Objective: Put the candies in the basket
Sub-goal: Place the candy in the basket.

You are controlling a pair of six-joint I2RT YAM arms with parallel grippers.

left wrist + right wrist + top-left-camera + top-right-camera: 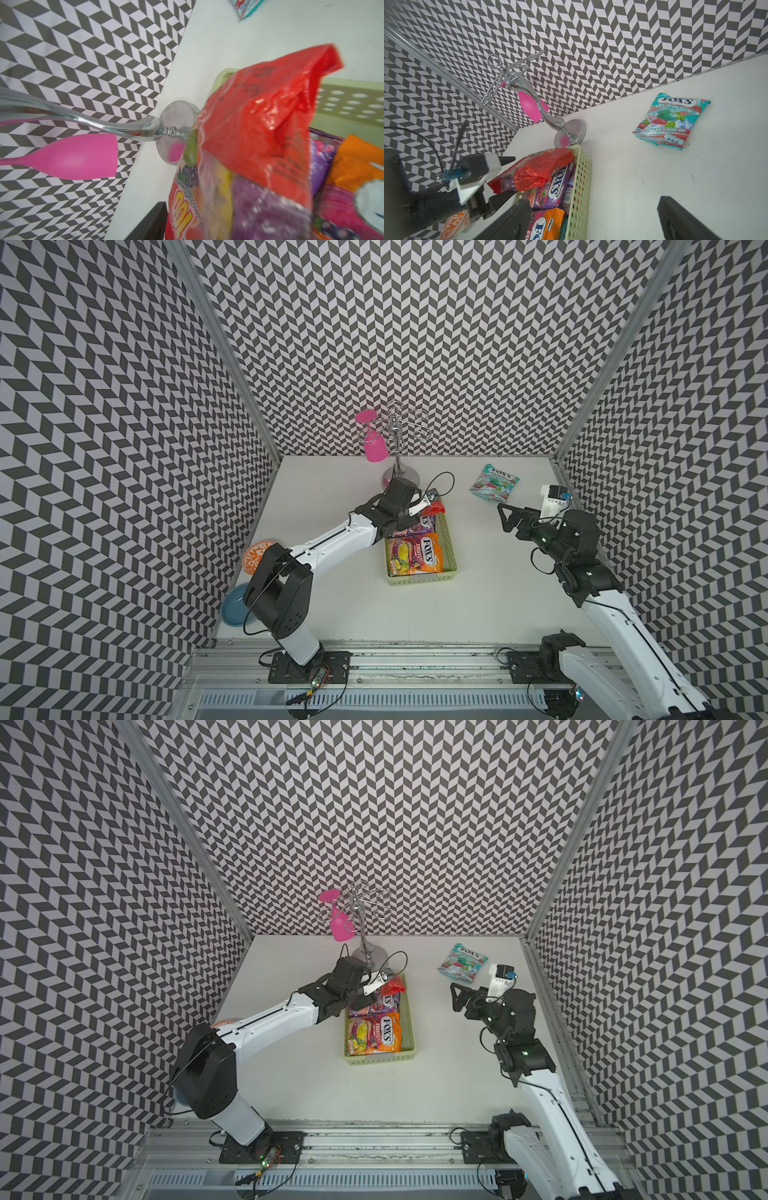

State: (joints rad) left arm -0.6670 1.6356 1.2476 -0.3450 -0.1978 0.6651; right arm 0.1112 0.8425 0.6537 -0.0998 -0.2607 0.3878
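In the basket (419,580), the red bag (542,166) perches tilted on the purple bag (544,199) at the 12 o'clock rim. It may slide out toward the stand (571,131), or snag when the left pincer (512,176), parted loosely around it, lifts. The right pincer (508,517), wide and empty, hangs at 3 o'clock. The teal bag (672,120) lies on the surface beyond, at 1 o'clock.

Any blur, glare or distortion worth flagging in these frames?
Left wrist view: red candy bag close and smeared, fine print unreadable, white glare patches; base of the chrome stand mirrors the pink glass. Right wrist view: teal candy bag sharp, lettering legible. Both top views: even light, faint shadows, walls splayed by the wide-angle lens.
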